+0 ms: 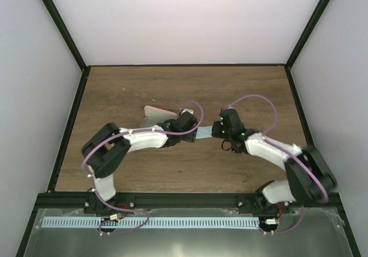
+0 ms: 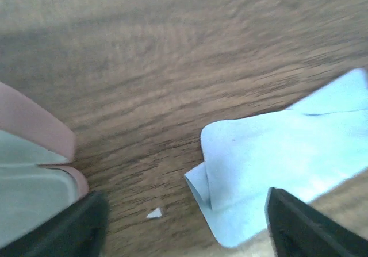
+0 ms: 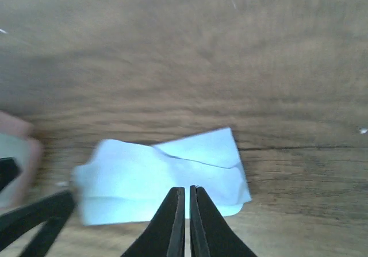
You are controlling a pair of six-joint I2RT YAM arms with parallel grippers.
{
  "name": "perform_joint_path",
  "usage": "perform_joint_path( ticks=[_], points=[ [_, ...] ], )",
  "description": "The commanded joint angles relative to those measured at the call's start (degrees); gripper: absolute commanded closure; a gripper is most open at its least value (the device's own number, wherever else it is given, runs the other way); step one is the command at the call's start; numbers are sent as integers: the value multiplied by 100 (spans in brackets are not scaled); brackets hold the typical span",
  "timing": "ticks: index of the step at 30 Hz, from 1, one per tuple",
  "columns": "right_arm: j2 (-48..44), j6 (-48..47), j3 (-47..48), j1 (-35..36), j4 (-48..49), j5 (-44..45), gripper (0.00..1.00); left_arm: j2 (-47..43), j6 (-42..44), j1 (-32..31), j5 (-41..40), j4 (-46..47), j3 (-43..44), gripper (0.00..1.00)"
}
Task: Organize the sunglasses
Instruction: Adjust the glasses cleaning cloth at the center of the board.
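Observation:
The sunglasses are not in view in any frame. A pink case [image 1: 154,114] lies open left of centre; its pale lining shows in the left wrist view [image 2: 29,176]. A light blue cloth [image 1: 205,133] lies on the table between my two grippers, partly folded, with one corner curled under [image 2: 276,153] [image 3: 161,176]. My left gripper [image 1: 192,130] [image 2: 184,196] is open wide and low over the table, one finger by the case and the other over the cloth's near edge. My right gripper [image 1: 221,131] [image 3: 187,191] is shut, its tips just over the cloth's near edge.
The wooden table [image 1: 184,90] is ringed by a black frame and white walls. A tiny white speck [image 2: 153,213] lies on the wood between the left fingers. The left gripper's fingers [image 3: 34,219] show at the bottom left of the right wrist view.

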Motion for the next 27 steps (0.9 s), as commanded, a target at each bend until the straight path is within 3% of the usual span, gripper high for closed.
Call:
perform_joint_path(
  ticks=[1, 3, 6, 8, 11, 14, 17, 21, 24, 27],
  points=[
    [-1715, 27, -505, 65, 340, -94, 91, -943, -257, 13, 208, 816, -419, 14],
    [-2247, -135, -724, 65, 449, -249, 79, -1174, -353, 13, 420, 1014, -574, 5],
    [-2509, -209, -779, 38, 511, 184, 39, -1965, -403, -28, 572, 1565, -868, 0],
    [-2407, -329, -561, -32, 415, 446, 37, -2416, -488, -83, -89, 1342, -766, 0],
    [-1935, -410, 283, -196, -342, -79, 35, -2720, -1591, -44, -1313, 262, -435, 0],
    [-1689, -207, 1212, -225, -1324, -624, 35, -2734, -1511, 36, -1048, -463, -45, 0],
    [-1616, -17, 1714, -244, -1817, -771, 44, -2487, -1311, 47, -367, -1071, 586, 0],
    [-1064, -142, 2181, -389, -2543, -919, 65, -2006, -1264, 52, 643, -801, 918, 0],
    [-812, -231, 1976, -626, -2500, -1243, 81, -1586, -1418, 65, 764, -851, 1295, 3],
    [-556, -257, 1958, -957, -2530, -1633, 93, -1042, -1009, 128, 757, -1382, 2025, 9]
  ],
)
